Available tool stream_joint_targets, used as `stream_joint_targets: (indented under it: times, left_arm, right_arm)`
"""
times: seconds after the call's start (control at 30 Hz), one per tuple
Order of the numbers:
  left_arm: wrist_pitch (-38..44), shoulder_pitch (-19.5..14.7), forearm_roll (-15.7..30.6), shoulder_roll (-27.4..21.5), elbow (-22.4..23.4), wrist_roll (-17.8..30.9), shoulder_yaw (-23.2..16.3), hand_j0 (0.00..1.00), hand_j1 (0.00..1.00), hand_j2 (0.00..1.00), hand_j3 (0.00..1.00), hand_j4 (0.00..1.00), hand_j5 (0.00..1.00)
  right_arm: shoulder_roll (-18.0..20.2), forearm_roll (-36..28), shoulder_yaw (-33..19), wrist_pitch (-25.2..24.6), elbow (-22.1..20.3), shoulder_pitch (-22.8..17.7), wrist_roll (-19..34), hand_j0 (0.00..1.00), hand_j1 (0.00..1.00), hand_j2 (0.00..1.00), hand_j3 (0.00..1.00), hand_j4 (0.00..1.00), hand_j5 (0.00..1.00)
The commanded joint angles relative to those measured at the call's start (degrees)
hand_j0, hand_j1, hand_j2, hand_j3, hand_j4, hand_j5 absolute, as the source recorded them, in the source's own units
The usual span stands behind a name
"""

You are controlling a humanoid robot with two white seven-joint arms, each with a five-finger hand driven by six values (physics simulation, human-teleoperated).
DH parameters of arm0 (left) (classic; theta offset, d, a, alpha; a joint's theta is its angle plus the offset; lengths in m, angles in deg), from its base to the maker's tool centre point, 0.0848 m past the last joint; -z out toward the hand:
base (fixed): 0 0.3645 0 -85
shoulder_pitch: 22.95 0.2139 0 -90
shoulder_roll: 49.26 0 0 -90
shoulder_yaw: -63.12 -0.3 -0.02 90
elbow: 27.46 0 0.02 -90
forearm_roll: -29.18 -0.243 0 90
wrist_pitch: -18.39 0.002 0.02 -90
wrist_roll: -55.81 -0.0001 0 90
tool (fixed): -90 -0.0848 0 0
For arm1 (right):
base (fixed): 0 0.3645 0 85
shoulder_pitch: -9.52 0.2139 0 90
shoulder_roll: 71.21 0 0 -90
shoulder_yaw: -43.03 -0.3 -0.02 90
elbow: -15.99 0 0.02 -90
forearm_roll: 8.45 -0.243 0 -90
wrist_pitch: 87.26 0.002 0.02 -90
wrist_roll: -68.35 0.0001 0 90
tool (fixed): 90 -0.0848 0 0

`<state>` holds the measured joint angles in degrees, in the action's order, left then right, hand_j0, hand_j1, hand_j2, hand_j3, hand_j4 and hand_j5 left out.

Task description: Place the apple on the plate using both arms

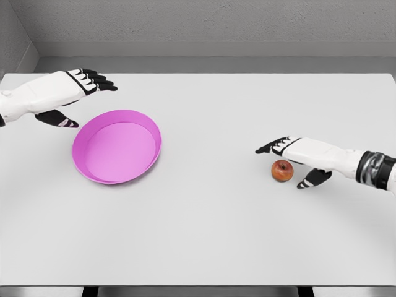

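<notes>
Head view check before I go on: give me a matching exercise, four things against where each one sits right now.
Things:
1. apple
2. pink plate
3. left robot hand
4. right robot hand

Places:
A. left half of the white table, nothing in it
B. right half of the table, between an open thumb and fingers
C. open, at the plate's upper left rim
D. open, reaching over the apple from the right

Pairs: 1-B, 2-A, 3-C, 4-D
</notes>
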<state>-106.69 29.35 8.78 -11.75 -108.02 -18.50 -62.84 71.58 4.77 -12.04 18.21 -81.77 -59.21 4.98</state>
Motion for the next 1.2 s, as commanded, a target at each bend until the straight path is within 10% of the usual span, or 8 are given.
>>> stream_joint_targets:
  times: [0.0, 0.4, 0.6, 1.17]
  left_arm:
    - [0.1, 0.0, 0.4, -0.1, 0.1, 0.0, 0.1, 1.0, 1.0, 1.0, 1.0, 1.0, 1.0]
    - [0.1, 0.1, 0.3, -0.1, -0.4, 0.0, -0.1, 1.0, 1.0, 1.0, 1.0, 1.0, 1.0]
    - [0.1, 0.1, 0.3, -0.1, -0.4, 0.0, -0.1, 1.0, 1.0, 1.0, 1.0, 1.0, 1.0]
    - [0.1, 0.1, 0.3, -0.1, -0.4, 0.0, -0.1, 1.0, 1.0, 1.0, 1.0, 1.0, 1.0]
  right_arm:
    - [-0.1, -0.2, 0.7, -0.9, 0.1, 0.0, 0.2, 1.0, 1.0, 1.0, 1.0, 1.0, 1.0]
    - [-1.3, -0.2, 3.7, -7.1, 0.6, 2.7, 1.1, 0.98, 0.98, 0.98, 0.98, 0.98, 0.98]
    - [-1.3, -0.2, 4.4, -6.5, 0.3, 2.7, 1.2, 0.69, 0.69, 0.69, 0.69, 0.69, 0.69]
    - [-1.3, -0.2, 6.0, -6.9, 0.3, 3.1, 1.2, 0.57, 0.57, 0.57, 0.57, 0.57, 0.57]
